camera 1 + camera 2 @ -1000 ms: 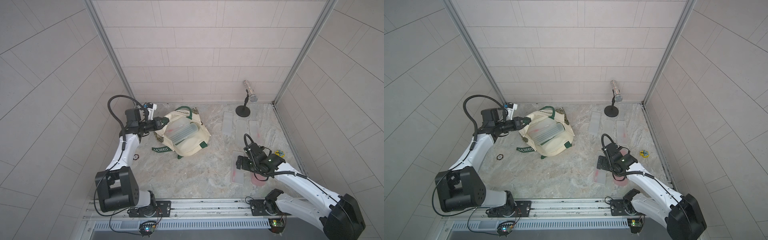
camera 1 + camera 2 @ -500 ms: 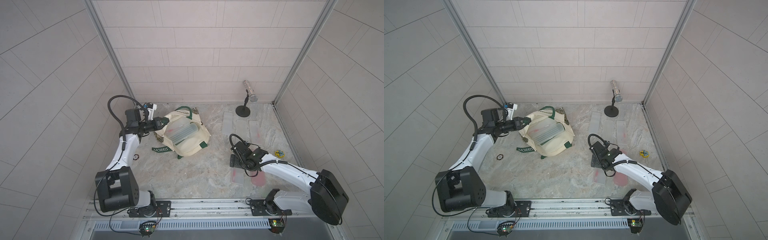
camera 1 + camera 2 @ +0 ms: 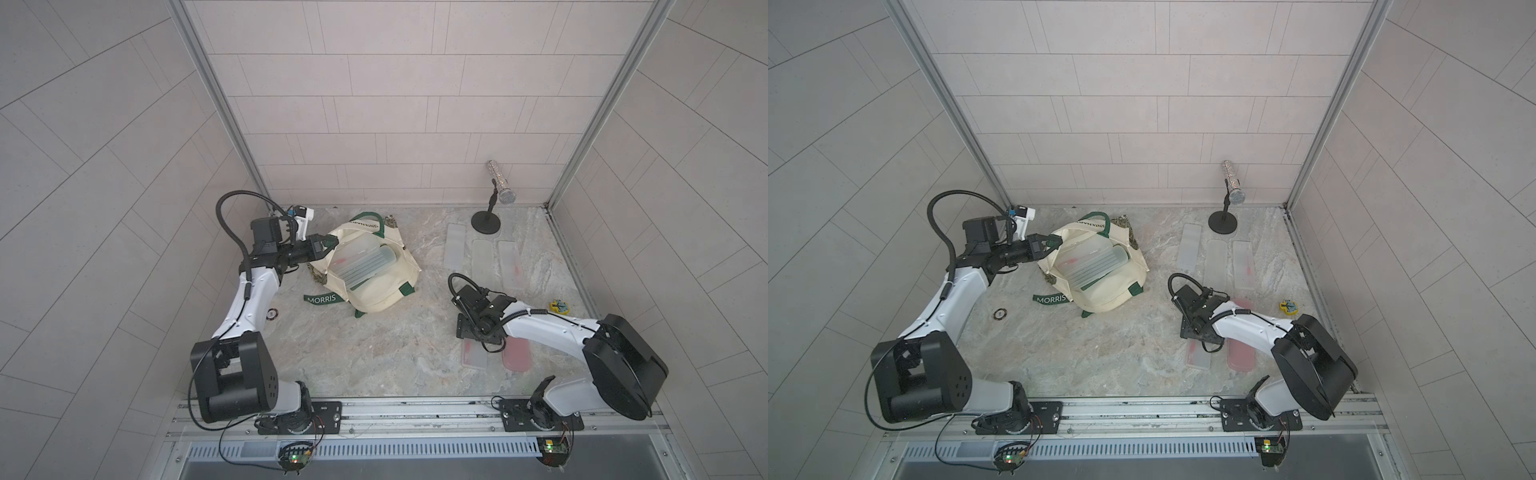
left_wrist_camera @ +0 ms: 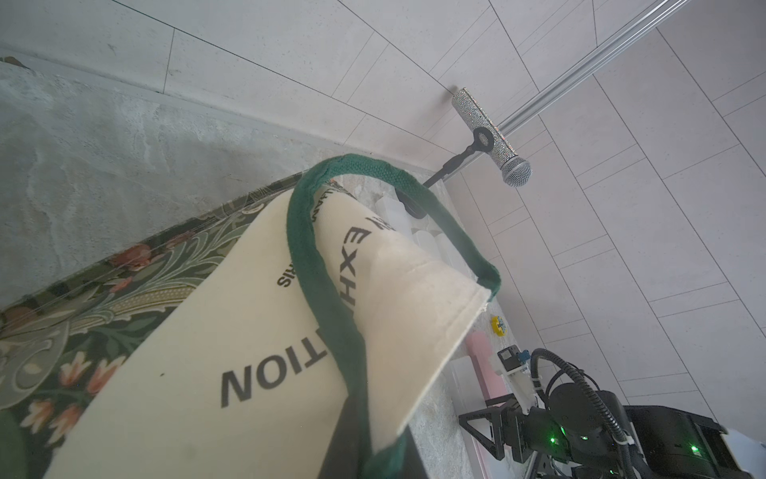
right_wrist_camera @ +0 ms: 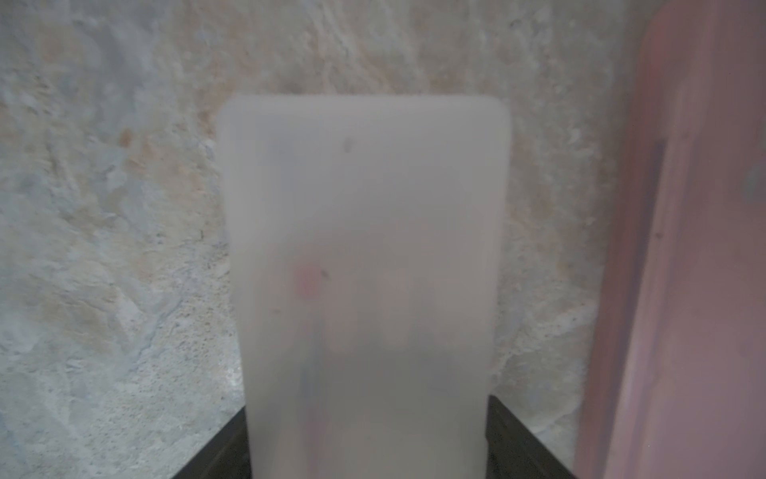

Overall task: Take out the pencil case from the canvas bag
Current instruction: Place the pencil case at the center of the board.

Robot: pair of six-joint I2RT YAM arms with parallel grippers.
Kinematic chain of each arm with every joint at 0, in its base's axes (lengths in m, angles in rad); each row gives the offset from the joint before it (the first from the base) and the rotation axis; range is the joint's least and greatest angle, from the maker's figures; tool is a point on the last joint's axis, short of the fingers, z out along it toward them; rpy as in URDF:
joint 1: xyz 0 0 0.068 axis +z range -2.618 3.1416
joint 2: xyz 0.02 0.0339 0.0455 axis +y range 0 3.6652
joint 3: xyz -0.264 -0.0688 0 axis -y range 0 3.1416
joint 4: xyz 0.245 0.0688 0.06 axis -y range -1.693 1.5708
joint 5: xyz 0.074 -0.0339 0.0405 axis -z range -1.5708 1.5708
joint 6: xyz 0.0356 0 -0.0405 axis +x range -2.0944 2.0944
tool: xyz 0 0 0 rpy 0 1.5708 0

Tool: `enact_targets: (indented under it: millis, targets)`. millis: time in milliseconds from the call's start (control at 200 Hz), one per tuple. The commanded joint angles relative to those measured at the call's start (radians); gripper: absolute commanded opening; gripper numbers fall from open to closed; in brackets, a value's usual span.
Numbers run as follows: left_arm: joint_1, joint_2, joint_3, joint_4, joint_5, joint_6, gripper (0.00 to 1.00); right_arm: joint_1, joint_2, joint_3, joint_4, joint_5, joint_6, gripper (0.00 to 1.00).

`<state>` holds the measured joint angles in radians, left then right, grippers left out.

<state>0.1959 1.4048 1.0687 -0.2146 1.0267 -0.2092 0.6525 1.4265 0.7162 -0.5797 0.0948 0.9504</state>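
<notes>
Canvas bag: We find the canvas bag [image 3: 374, 291] lying on the table [image 3: 374, 357] left of centre. Its mouth is open upward, and the left gripper [image 3: 326, 245] is at its left rim.
Pencil case: A frosted pencil case [image 3: 365, 262] lies inside the mouth, just right of the left gripper's tips. It is well apart from the right gripper [image 3: 478, 338], which is low at near right.
Top views: Both show the bag's interior and the case in it [image 3: 1088, 264].
Left wrist view: The inside case is hidden here. We see instead the canvas flap [image 4: 248, 331] with black lettering, the green handle [image 4: 323, 290] running towards the lens, and the leafy band [image 4: 103, 298].
Right wrist view: A loose frosted case [image 5: 364, 249] fills the middle, blurred, with dark fingers [image 5: 522, 452] flanking it. A pink case [image 5: 684, 249] lies just beside it.
Left gripper: Clamped fully on the bag's rim at the handle. It holds canvas, not the case.
Right gripper: Its jaws stand astride the loose frosted case [image 3: 473, 359]. They appear to meet its sides, but we cannot tell whether they grip it.
</notes>
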Motion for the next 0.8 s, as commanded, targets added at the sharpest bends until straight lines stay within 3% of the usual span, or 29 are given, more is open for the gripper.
enact_targets:
  millis: [0, 345, 505, 791]
  targets:
    - [0.008, 0.006, 0.0, 0.026, 0.011, 0.017, 0.0, -0.012, -0.006, 0.004, -0.024, 0.037, 0.005, 0.69]
    - [0.01, -0.001, 0.005, 0.02, 0.006, 0.017, 0.0, -0.104, -0.048, 0.009, -0.093, 0.045, -0.105, 0.64]
    - [0.009, 0.006, 0.007, 0.021, 0.007, 0.011, 0.0, -0.12, -0.059, 0.021, -0.11, 0.011, -0.15, 0.81]
    - [0.01, 0.008, 0.009, 0.02, 0.005, 0.006, 0.0, -0.124, -0.098, 0.054, -0.13, 0.011, -0.167, 0.9]
